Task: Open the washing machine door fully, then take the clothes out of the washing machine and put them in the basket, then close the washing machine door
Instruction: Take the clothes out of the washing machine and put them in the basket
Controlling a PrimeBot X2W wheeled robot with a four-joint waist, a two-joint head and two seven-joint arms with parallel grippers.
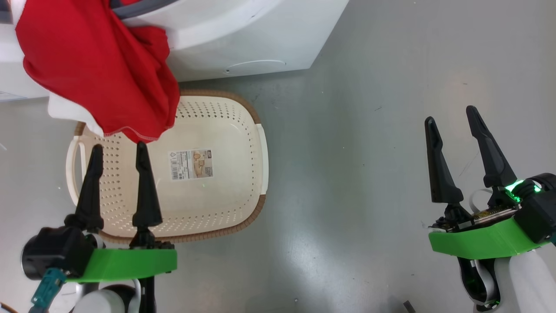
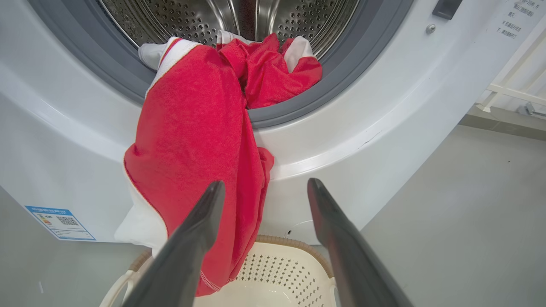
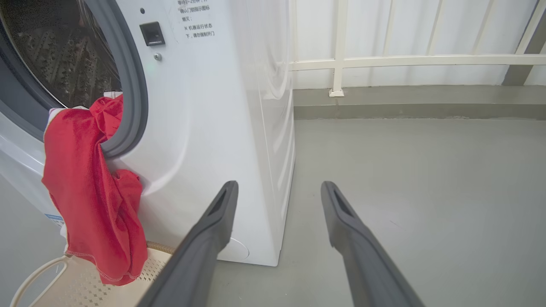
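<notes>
Stretching to a white railing [image 3: 405,62], grey floor [image 1: 347,174] bears the basket [image 1: 263,152]; left pincer [image 1: 119,145] and right pincer [image 1: 451,113] spread.

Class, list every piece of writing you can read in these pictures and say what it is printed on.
"机器运行状态下,请勿强制开门": small notice on the washing machine front, beside the catch slot; the lines above it are too blurred to read.
paper label on the basket bottom: too small to read.
blue label with a square code, low on the machine: too small to read.
</notes>
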